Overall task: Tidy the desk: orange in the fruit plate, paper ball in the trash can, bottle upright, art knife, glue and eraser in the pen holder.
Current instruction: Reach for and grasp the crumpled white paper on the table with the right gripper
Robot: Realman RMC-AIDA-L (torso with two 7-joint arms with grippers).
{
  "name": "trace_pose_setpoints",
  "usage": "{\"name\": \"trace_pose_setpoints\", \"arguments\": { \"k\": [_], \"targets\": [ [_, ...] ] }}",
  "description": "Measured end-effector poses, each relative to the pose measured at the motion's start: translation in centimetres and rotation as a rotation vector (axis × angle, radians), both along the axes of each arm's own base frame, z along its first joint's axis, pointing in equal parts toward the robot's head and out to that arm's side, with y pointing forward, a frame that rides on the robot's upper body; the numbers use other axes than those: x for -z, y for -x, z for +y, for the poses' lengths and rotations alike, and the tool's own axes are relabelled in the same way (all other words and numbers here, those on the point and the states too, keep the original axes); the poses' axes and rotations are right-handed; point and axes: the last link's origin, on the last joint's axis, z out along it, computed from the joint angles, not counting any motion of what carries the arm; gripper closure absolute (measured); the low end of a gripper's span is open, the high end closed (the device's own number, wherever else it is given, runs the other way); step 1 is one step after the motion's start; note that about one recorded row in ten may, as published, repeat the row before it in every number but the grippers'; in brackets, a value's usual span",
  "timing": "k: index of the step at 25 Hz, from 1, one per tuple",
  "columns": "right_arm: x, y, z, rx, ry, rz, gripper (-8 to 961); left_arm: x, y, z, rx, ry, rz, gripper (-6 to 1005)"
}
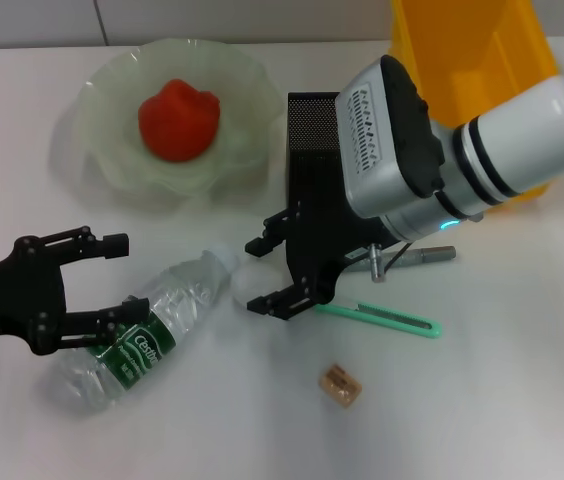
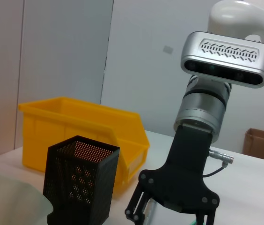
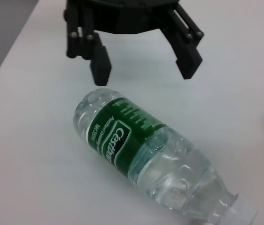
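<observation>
The clear bottle (image 1: pixel 152 335) with a green label lies on its side on the table; it also shows in the right wrist view (image 3: pixel 136 145). My left gripper (image 1: pixel 130 278) is open above the bottle, holding nothing. My right gripper (image 1: pixel 255 275) is open near the bottle's cap, around a small white lump (image 1: pixel 246 287) that may be the paper ball. The orange (image 1: pixel 177 120) sits in the green fruit plate (image 1: pixel 102 150). In front of the black mesh pen holder (image 1: pixel 312 150) lie a grey glue stick (image 1: pixel 422 255), the green art knife (image 1: pixel 377 318) and a brown eraser (image 1: pixel 341 384).
A yellow bin (image 1: pixel 472 50) stands at the back right behind the pen holder (image 2: pixel 80 183); the bin (image 2: pixel 76 126) also shows in the left wrist view. My right arm's white wrist (image 1: pixel 432 150) hangs over the pen holder and the glue.
</observation>
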Motion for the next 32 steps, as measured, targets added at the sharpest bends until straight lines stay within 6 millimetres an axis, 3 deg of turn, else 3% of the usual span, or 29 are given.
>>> {"name": "trace_pose_setpoints", "arguments": {
  "k": [9, 27, 32],
  "targets": [
    [0.6, -0.3, 0.1, -0.008, -0.025, -0.021, 272, 0.1, 0.0, -0.1, 0.003, 0.001, 0.0, 182],
    [1.1, -1.1, -0.5, 0.02, -0.025, -0.017, 440, 0.3, 0.0, -0.2, 0.008, -0.002, -0.003, 185],
    [0.8, -1.3, -0.8, 0.04, -0.036, 0.021, 439, 0.4, -0.2, -0.1, 0.01, -0.002, -0.003, 186]
  ]
}}
